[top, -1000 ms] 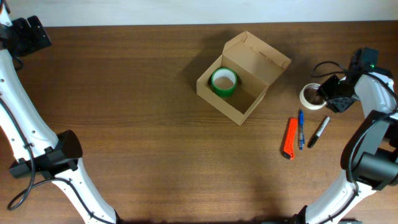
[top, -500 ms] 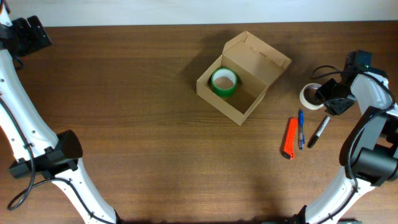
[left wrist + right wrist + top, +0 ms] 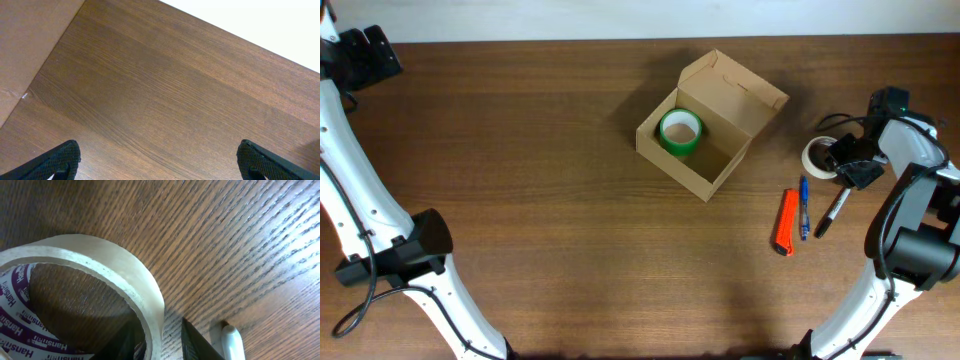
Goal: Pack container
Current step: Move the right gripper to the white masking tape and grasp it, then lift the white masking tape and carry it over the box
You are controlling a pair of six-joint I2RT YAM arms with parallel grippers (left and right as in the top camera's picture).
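Note:
The container (image 3: 672, 163), a tan cardboard box, stands open at the table's centre with its flap lid (image 3: 745, 88) tilted back. A green tape roll (image 3: 680, 131) lies inside it. To its right lies a whitish tape roll (image 3: 813, 154) (image 3: 100, 262) flat on the wood. My right gripper (image 3: 836, 158) (image 3: 162, 342) straddles that roll's wall, one finger inside the ring and one outside. A thin strip of wood still shows between the outer finger (image 3: 197, 340) and the wall. My left gripper (image 3: 160, 162) hangs wide open over bare wood at the far left corner (image 3: 365, 55).
An orange box cutter (image 3: 785, 222), a blue pen (image 3: 803, 207) and a black marker (image 3: 833, 211) lie side by side below the right gripper. A white pen tip (image 3: 231, 342) lies just beside the outer finger. The table's back edge runs along the top.
The right gripper's jaws have narrowed around the whitish roll's wall, and the wrist has shifted slightly towards the roll. The left arm and the box have not moved.

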